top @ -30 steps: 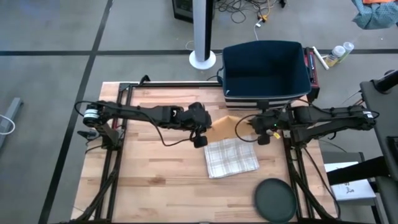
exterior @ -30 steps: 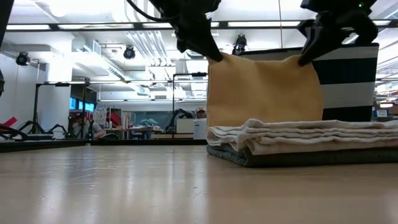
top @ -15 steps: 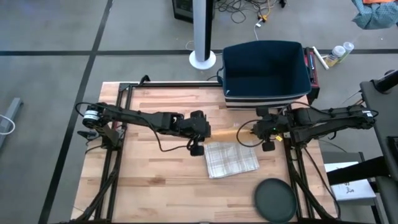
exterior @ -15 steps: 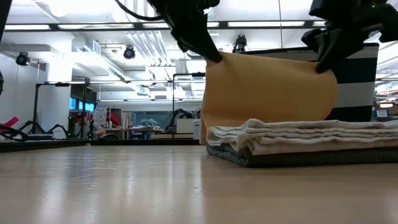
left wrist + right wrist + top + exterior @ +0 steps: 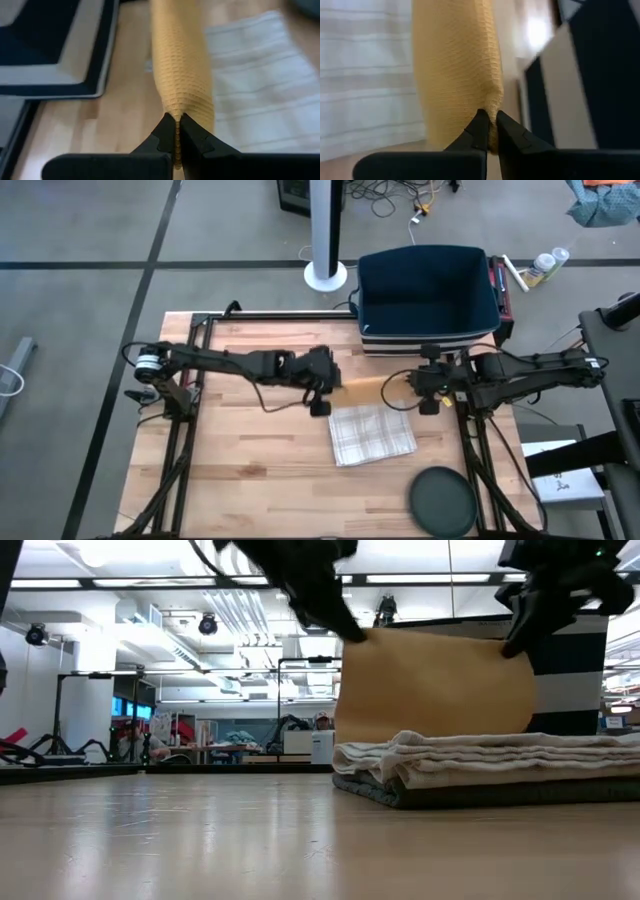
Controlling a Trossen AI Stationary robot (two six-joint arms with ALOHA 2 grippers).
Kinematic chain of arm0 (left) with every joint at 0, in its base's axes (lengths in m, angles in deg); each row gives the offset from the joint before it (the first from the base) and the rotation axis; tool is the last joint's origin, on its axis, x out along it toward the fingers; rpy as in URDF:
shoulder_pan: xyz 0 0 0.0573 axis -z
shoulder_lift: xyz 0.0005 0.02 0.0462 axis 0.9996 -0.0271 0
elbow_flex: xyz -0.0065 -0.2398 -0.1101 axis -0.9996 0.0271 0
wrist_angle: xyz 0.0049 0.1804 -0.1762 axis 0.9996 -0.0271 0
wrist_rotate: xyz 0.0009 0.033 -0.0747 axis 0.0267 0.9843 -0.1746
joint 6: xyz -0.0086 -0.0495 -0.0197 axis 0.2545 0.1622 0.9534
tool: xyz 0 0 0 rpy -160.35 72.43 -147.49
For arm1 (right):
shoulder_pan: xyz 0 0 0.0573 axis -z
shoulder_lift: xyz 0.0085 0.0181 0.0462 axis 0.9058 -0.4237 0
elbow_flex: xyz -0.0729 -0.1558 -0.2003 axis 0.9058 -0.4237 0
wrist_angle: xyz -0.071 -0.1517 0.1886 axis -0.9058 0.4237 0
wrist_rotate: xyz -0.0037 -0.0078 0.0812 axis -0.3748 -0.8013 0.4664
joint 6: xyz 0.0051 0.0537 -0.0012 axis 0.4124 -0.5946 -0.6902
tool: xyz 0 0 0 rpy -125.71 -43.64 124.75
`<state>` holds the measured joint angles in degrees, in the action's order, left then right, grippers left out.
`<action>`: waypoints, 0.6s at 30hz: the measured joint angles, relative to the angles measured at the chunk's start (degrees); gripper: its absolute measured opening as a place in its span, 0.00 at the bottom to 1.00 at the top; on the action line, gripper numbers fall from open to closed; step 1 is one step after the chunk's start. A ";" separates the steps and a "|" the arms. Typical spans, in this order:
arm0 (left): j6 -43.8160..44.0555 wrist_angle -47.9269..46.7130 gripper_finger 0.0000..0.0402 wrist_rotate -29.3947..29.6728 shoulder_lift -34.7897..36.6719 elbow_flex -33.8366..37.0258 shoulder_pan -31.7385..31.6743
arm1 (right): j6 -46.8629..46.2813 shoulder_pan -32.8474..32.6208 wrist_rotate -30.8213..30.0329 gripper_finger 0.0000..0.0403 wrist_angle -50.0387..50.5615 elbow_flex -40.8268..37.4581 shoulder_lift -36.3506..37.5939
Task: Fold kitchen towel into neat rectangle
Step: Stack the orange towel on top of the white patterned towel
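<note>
Hanging between the two arms, the yellow towel is stretching above the table; left gripper and right gripper are each pinching a top corner, behind the folded checked towel.

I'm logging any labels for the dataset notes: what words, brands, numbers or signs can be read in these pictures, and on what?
None can be read.
Dark blue fabric bin with striped base: no lettering visible.
Mustard-yellow waffle-weave towel and white checked folded towel: no tags or print visible.
Bottles on the floor beside the bin: any labels are too small to read.
Room behind the table, low view: signs and screens too small and blurred to read.
</note>
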<state>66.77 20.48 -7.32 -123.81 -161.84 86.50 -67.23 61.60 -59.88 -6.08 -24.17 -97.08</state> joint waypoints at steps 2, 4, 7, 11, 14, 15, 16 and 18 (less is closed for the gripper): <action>-1.39 0.67 0.00 -0.09 -0.02 0.18 -1.22 | 1.40 1.07 -0.03 0.02 -0.59 -0.02 -0.40; -2.62 1.67 0.00 -0.32 -0.02 0.18 -1.98 | 3.42 2.32 -1.73 0.02 -3.24 -0.02 -0.91; -4.97 2.87 0.00 -0.48 -0.02 0.18 -2.87 | 7.48 4.63 -7.27 0.02 -8.35 -0.01 -2.18; -5.50 3.00 0.00 0.38 -0.02 0.18 -4.24 | 9.44 7.42 -7.16 0.02 -9.27 -0.13 -2.99; -5.48 2.87 0.00 1.68 -0.02 0.18 -4.36 | 10.03 8.77 -7.53 0.02 -8.84 -0.15 -3.40; -5.21 2.89 0.00 1.63 -0.02 0.18 -4.24 | 9.95 8.95 -7.37 0.02 -8.42 -0.15 -3.32; -4.77 2.85 0.00 1.44 0.00 0.18 -3.90 | 9.47 8.96 -7.23 0.02 -8.22 -0.13 -3.09; -4.03 2.34 0.00 1.41 0.02 0.24 -2.76 | 8.60 8.52 -6.82 0.02 -7.86 -0.11 -2.37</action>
<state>62.75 22.83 -5.92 -123.79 -161.60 83.74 -58.62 70.12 -66.70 -13.94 -24.28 -99.45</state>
